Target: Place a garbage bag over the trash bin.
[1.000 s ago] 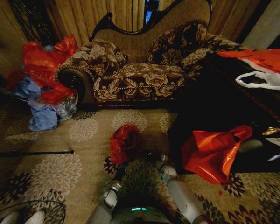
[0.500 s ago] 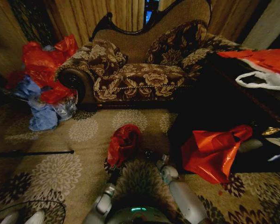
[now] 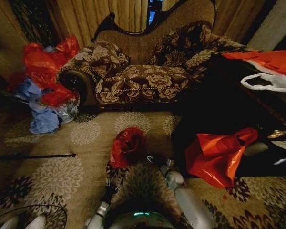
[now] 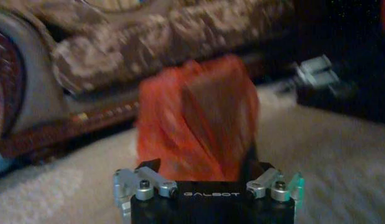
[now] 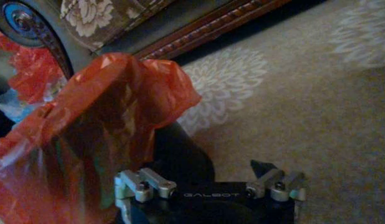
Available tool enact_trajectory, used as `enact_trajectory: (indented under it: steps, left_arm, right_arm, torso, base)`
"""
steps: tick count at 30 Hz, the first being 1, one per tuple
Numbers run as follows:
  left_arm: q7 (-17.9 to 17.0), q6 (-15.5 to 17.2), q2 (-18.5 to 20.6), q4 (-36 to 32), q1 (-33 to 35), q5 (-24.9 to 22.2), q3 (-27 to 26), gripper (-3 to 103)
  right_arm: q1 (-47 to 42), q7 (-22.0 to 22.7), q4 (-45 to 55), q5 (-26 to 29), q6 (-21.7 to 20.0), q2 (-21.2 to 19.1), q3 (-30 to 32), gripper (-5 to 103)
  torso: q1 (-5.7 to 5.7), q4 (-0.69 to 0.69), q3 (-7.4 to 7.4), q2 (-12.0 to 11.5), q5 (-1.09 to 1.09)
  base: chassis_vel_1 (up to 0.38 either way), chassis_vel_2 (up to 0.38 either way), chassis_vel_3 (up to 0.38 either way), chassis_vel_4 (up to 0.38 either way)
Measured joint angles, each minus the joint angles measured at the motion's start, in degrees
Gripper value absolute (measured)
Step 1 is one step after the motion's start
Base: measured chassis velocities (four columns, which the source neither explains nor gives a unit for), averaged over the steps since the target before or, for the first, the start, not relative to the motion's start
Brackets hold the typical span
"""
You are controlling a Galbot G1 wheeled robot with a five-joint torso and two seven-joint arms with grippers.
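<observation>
Now | left claw (image 3: pixel 110 182) drawn back | garbage bag (image 3: pixel 127 146) unmoved

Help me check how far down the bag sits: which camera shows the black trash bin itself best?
The right wrist view: the trash bin's dark wall shows bare below the garbage bag, just ahead of the right hand. In the left wrist and head views the bag covers the bin almost completely.
</observation>
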Motion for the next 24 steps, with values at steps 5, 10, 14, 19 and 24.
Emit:
enact_trajectory:
  steps: [5,10,14,19,24]
  left_arm:
    - [-3.7,20.6,7.9,-24.5,-2.5,-17.4,2.4,97]
    - [-13.6,39.1,12.1,-27.8,-16.4,-30.1,10.1,77]
    - [-19.8,47.7,11.4,-26.3,-24.5,-38.6,16.5,60]
    - [-31.0,55.5,6.9,-19.4,-34.8,-48.8,22.8,39]
    - [-35.3,59.1,4.7,-13.6,-39.9,-52.3,24.0,27]
  right_arm:
    - [-1.3,-0.2,1.1,0.1,-0.4,-0.5,1.7,100]
    - [-2.5,-0.1,3.3,0.4,-0.4,-1.3,2.6,100]
    - [-3.3,-0.1,4.4,0.4,-0.1,-2.3,2.8,100]
    - [-5.1,-0.7,6.1,-0.2,0.9,-3.7,4.9,100]
    - [-6.3,-0.8,7.3,0.2,0.9,-5.4,5.8,100]
  torso:
    - [0.0,-0.01,0.0,0.0,0.02]
    - [0.0,-0.01,0.01,0.0,0.0]
    - [0.01,-0.01,0.01,0.0,0.01]
    - [0.01,-0.02,0.01,0.0,0.02]
    - [0.01,0.0,0.01,0.0,0.01]
  base:
    - [0.0,0.0,0.0,0.0]
    - [0.0,0.0,0.0,0.0]
    - [0.0,0.0,0.0,0.0]
    - [0.0,0.0,0.0,0.0]
    - [0.0,0.0,0.0,0.0]
